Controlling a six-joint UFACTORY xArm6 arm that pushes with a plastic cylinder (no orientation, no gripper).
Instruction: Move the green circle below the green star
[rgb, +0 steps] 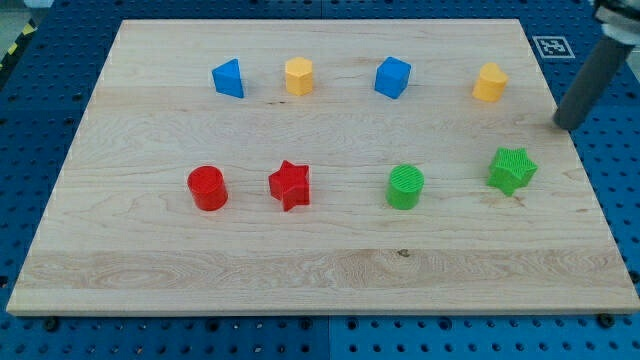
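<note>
The green circle (405, 186) stands on the wooden board (320, 270), right of centre. The green star (512, 170) stands to its right, slightly higher in the view, with a gap between them. My tip (562, 125) is near the board's right edge, above and to the right of the green star and touching no block. The dark rod rises from it toward the view's top right corner.
A red circle (208, 188) and a red star (290, 184) stand at the left of the same row. Along the top row stand a blue triangular block (229, 78), a yellow hexagon (299, 76), a blue cube (392, 77) and a yellow block (490, 82).
</note>
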